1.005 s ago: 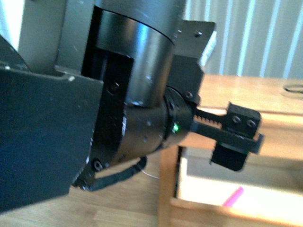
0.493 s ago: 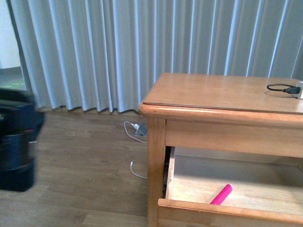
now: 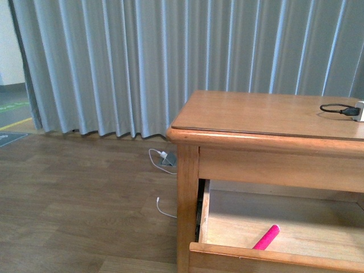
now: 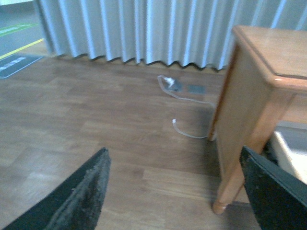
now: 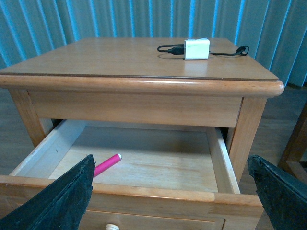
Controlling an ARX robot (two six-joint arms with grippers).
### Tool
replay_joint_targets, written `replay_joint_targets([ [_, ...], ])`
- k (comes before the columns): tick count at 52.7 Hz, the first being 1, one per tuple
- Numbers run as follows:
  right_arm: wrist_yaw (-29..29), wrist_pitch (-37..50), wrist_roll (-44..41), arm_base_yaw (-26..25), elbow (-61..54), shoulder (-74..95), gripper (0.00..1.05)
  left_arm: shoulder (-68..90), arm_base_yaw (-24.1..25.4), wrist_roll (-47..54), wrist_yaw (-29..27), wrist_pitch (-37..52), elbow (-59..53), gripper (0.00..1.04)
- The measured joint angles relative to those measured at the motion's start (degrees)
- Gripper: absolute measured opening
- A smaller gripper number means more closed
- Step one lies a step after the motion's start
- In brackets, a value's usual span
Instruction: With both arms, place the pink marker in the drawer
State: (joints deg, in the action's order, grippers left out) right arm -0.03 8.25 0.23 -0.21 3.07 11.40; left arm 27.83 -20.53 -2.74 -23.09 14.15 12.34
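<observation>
Lying inside the open drawer (image 5: 221, 160), the pink marker (image 5: 106, 165) is resting toward the drawer's nine o'clock wall. In the front view its long axis is running from seven to one o'clock. The right end effector (image 5: 169, 160) is hanging spread wide and empty just before the drawer front. It is the nearer one. The left end effector (image 4: 172, 153), likewise spread and empty, is facing the floor (image 4: 96, 110) beside the cabinet leg (image 4: 240, 143). Room for pushing the drawer front inward is looking free.
</observation>
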Motion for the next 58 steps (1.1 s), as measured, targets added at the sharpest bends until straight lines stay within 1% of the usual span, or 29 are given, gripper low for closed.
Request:
replay_joint_targets([
  [3,0.0,0.0,0.0,0.0,0.0,0.0,0.96,-2.6,2.9,1.0,5.6,0.3,-1.8,0.68],
  [6,0.0,0.0,0.0,0.0,0.0,0.0,0.96,-4.1,5.0,1.5,8.2,0.2,-3.1,0.57],
  [8,0.0,0.0,0.0,0.0,0.0,0.0,0.96,-4.8,5.9,1.6,9.0,0.1,-3.7,0.52],
  [18,0.0,0.0,0.0,0.0,0.0,0.0,0.96,-9.2,10.8,2.1,13.8,-1.4,-6.6,0.16],
  [19,0.0,0.0,0.0,0.0,0.0,0.0,0.96,-9.4,11.1,2.2,14.0,-1.5,-6.6,0.15],
  [22,0.0,0.0,0.0,0.0,0.0,0.0,0.96,-10.5,12.2,2.2,15.1,-1.9,-7.3,0.04],
  [24,0.0,0.0,0.0,0.0,0.0,0.0,0.96,-11.2,12.9,2.3,16.0,-2.3,-7.6,0.04],
  [26,0.0,0.0,0.0,0.0,0.0,0.0,0.96,-12.1,15.3,2.3,19.8,-2.9,-8.0,0.04],
  [27,0.0,0.0,0.0,0.0,0.0,0.0,0.96,-12.7,17.3,2.4,21.7,-3.2,-8.3,0.04],
  [28,0.0,0.0,0.0,0.0,0.0,0.0,0.96,-13.2,18.7,2.4,22.6,-3.4,-8.5,0.04],
  [30,0.0,0.0,0.0,0.0,0.0,0.0,0.96,-13.8,19.8,2.4,22.3,-3.7,-8.7,0.04],
  [43,0.0,0.0,0.0,0.0,0.0,0.0,0.96,-17.2,20.4,2.5,22.9,-5.7,-10.1,0.04],
  [48,0.0,0.0,0.0,0.0,0.0,0.0,0.96,-24.9,20.4,2.6,23.2,-13.7,-11.0,0.04],
  [58,0.0,0.0,0.0,0.0,0.0,0.0,0.96,-27.5,20.4,2.5,23.1,-14.0,-11.0,0.04],
])
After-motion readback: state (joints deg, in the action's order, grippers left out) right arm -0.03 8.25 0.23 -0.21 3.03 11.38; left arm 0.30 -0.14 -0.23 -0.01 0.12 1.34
